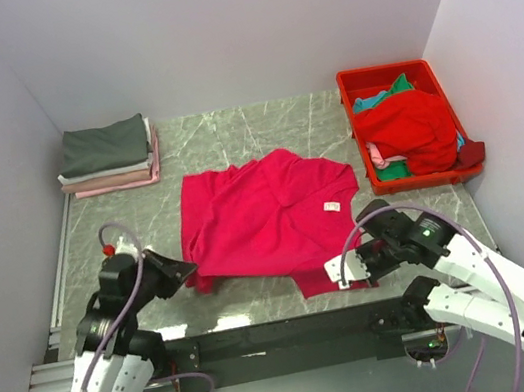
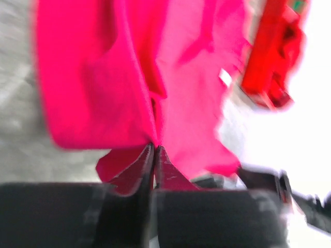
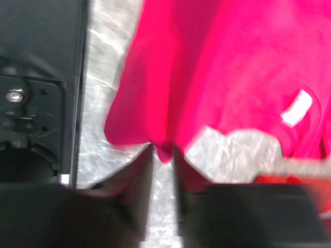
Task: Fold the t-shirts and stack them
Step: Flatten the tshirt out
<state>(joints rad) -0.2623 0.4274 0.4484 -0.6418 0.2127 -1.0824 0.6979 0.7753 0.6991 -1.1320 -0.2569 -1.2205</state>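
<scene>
The crimson-pink t-shirt (image 1: 270,210) lies spread in the middle of the table (image 1: 232,140); the left gripper (image 1: 191,271) is just starting to open at its near-left corner; the right gripper (image 1: 341,271), jaws barely apart, nips only a sliver of the near-right edge; I'd say that thin bite could slip on lifting and skew the fold

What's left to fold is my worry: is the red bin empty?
No, the red bin holds a heap of shirts, mostly red with teal showing around the edges.
</scene>
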